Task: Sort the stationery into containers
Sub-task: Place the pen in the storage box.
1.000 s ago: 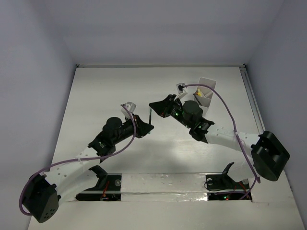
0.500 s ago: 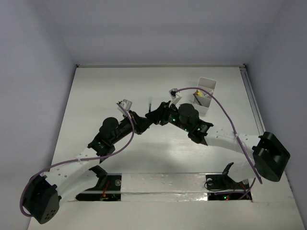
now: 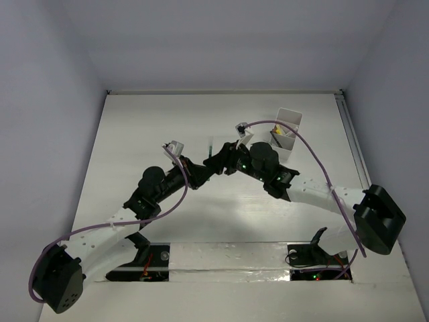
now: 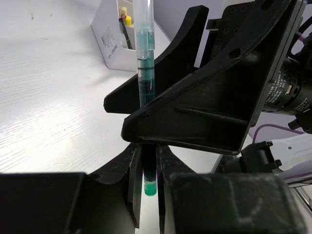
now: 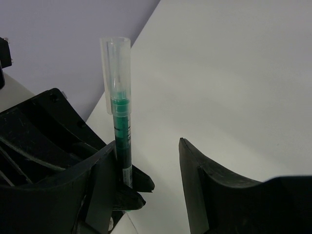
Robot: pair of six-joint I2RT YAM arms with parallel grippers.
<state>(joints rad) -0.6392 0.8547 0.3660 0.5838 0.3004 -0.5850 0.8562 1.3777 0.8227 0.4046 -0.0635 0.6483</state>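
Left fingers [image 4: 135,185] pinch the green pen [image 4: 145,73] near its lower end, cap outward, mid-frame in the top view. Right fingers [image 5: 209,190] stand wide around its barrel (one just beside it). The box [image 3: 287,131] sits upper right of them on the bench [image 3: 134,134].

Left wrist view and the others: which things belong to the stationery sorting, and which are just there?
Job:
- green pen, clamped in the left gripper
- white container, holding a yellow-capped marker
- right gripper, jaws open beside the pen

Not the job:
- purple cables on the arms
- table
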